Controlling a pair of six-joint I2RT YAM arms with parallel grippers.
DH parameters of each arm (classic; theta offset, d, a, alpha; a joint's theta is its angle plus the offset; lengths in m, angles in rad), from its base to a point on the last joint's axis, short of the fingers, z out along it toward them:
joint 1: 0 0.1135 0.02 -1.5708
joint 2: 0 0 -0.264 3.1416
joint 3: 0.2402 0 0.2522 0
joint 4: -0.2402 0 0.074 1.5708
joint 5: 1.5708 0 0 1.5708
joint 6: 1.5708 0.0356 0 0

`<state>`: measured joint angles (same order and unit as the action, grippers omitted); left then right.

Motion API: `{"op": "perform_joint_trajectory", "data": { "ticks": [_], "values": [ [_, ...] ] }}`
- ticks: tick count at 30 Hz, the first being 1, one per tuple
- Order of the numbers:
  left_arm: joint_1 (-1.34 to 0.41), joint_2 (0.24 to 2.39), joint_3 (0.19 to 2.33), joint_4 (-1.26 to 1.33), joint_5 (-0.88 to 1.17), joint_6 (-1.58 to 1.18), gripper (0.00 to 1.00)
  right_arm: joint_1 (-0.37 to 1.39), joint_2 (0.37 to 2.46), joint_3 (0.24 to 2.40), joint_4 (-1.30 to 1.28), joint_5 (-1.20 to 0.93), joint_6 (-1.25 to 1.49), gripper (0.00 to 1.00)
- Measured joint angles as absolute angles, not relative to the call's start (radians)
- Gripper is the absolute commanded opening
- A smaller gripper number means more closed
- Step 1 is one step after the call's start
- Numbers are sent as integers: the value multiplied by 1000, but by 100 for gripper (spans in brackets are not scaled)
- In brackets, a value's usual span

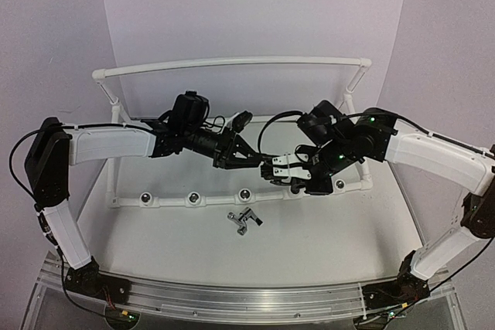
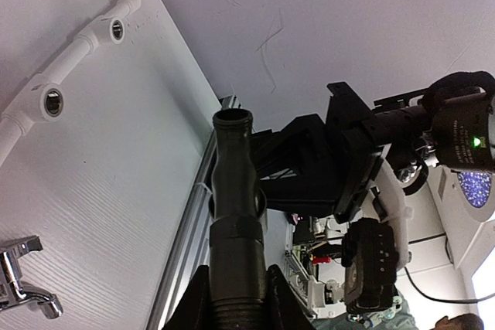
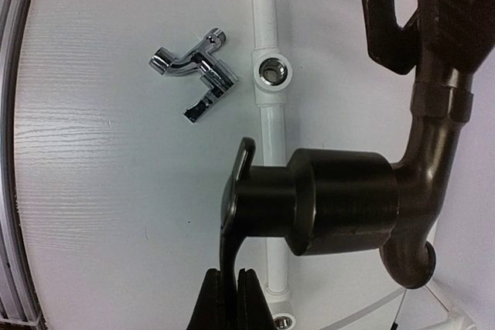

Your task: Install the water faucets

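Observation:
A dark faucet (image 1: 267, 165) hangs in the air above the front rail, held between both grippers. My left gripper (image 1: 254, 158) is shut on its threaded stem; in the left wrist view the stem (image 2: 235, 214) rises from between the fingers (image 2: 193, 307). My right gripper (image 1: 280, 171) is shut on its thin flat lever (image 3: 234, 214); the round dark body (image 3: 340, 202) fills the right wrist view. A second faucet, shiny chrome (image 1: 244, 220), lies loose on the table in front of the rail; it also shows in the right wrist view (image 3: 193, 75) and the left wrist view (image 2: 19, 276).
A white pipe frame (image 1: 166, 200) stands on the table, its front rail carrying several silver-ringed sockets, one (image 3: 271, 73) close beside the chrome faucet. Two sockets (image 2: 52, 102) show in the left wrist view. An aluminium rail (image 1: 232, 299) runs along the near edge.

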<state>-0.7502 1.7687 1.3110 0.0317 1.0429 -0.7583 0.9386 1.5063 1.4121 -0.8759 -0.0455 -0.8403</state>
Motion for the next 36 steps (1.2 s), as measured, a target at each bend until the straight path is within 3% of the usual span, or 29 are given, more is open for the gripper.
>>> {"op": "perform_joint_trajectory", "data": {
  "ticks": [2,10,11,14,17,20,26,36],
  "values": [
    [-749,1769,1303,47,1044,-765,1,939,1505,1413,-876,-52,-840,0],
    [-747,1768,1241,159,1071,-823,0,938,1495,1391,-862,-81,-836,2],
    [-747,1768,1234,173,1072,-834,0,938,1492,1384,-854,-83,-834,9],
    [-746,1768,1216,217,1089,-855,0,938,1484,1367,-827,-90,-822,62],
    [-748,1766,1212,245,1107,-860,0,938,1480,1365,-793,-95,-797,83],
    [-746,1752,1212,232,1101,-827,0,938,1470,1366,-780,-105,-765,96],
    [-703,1674,1194,212,1100,-745,0,898,1440,1448,-777,-201,-633,98],
    [-662,1481,1157,125,1074,-535,0,693,1397,1618,-682,-540,-291,98]
  ]
}}
